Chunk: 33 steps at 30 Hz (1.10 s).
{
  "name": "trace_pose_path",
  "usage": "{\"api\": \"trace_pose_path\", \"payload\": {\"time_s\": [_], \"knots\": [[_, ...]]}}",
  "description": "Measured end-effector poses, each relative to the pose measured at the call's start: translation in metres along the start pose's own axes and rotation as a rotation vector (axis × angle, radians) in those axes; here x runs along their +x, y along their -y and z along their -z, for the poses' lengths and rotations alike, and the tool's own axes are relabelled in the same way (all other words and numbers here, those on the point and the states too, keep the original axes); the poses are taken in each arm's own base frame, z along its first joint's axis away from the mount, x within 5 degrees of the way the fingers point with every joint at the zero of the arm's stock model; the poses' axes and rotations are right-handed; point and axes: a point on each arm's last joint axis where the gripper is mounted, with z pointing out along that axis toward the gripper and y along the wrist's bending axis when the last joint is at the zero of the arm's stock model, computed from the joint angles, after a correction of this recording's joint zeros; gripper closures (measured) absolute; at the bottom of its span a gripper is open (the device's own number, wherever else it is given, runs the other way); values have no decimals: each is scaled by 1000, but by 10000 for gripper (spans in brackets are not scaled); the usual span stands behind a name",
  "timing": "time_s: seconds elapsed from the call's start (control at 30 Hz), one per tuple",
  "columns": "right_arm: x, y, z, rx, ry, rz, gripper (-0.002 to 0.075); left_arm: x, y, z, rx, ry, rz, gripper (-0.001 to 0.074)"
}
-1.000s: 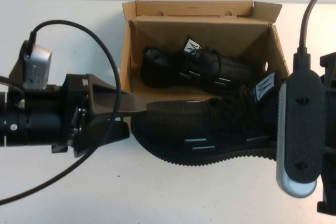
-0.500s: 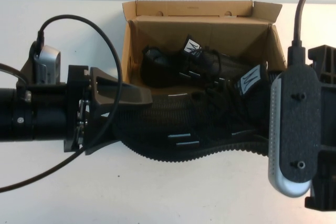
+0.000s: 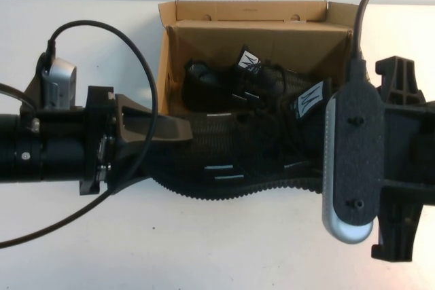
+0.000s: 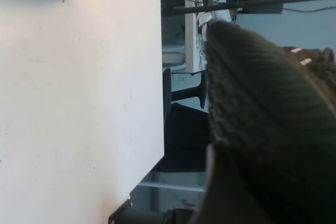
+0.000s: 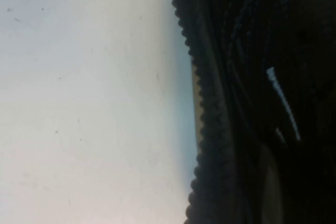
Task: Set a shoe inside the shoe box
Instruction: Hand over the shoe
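From the high view, the carrying step is going on: the shoe point(image 3: 231, 168), a black ribbed-knit sneaker with short silver dashes on its side and a toothed sole edge, is hanging across the near wall of the shoe box point(image 3: 258, 25), partly over the table point(image 3: 204, 249) and partly over the opening. The left gripper point(image 3: 173, 137) is reaching in at the shoe's toe end, its upper finger lying on the knit; the finger is flat and wedge-shaped, and the jaws look to be pinching the toe, though the lower finger is hidden, so I am taking that as likely rather than certain. The right gripper point(image 3: 319, 147) is sitting at the heel end under its own wrist camera housing, its jaws pressed together, apparently on the heel fabric. A second identical shoe point(image 3: 238, 86) is already lying inside the plain brown corrugated box, whose lid flap is standing open at the back. The next move, I judge, calls for tightening the left gripper on the toe and opening the right gripper to regrip the heel.

In the left wrist view, the shoe's sole point(image 4: 268, 108) is filling the right part of the frame, dark, curved and finely grooved, above smooth white table.

In the right wrist view, the shoe's scalloped sole rim point(image 5: 205, 129) is running beside dark knit with one silver dash.
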Motion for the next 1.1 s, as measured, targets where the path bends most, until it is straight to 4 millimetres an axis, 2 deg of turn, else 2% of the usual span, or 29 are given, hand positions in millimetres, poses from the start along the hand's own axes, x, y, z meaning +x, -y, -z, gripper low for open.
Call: {"api": "trace_pose_path", "payload": {"time_s": [0.13,0.23,0.53,0.6,0.67,0.8,0.87,0.93,1.1], "knots": [[-1,1,0,7,11,-1,729,-2,-2,1,-11,12,-10,500],[-2,0,0,1,25,-10,729,-2,-3,1,-25,11,-30,578],[-2,-2,0,-28,24,-28,708,-1,-3,1,-29,9,-58,579],[-3,-4,0,-40,34,-40,646,-1,-3,1,-28,4,-63,579],[-4,-5,0,-54,47,-55,554,0,-3,1,-26,-2,-67,579],[-6,-6,0,-67,58,-89,306,0,-3,1,-25,-7,-81,596],[-6,-6,0,-69,58,-112,217,0,-3,1,-24,-9,-87,598],[-5,-7,0,-75,50,-124,180,0,-3,1,-21,-10,-96,598],[-2,-6,2,-65,23,-115,160,0,-3,1,-20,-10,-108,600]]}}
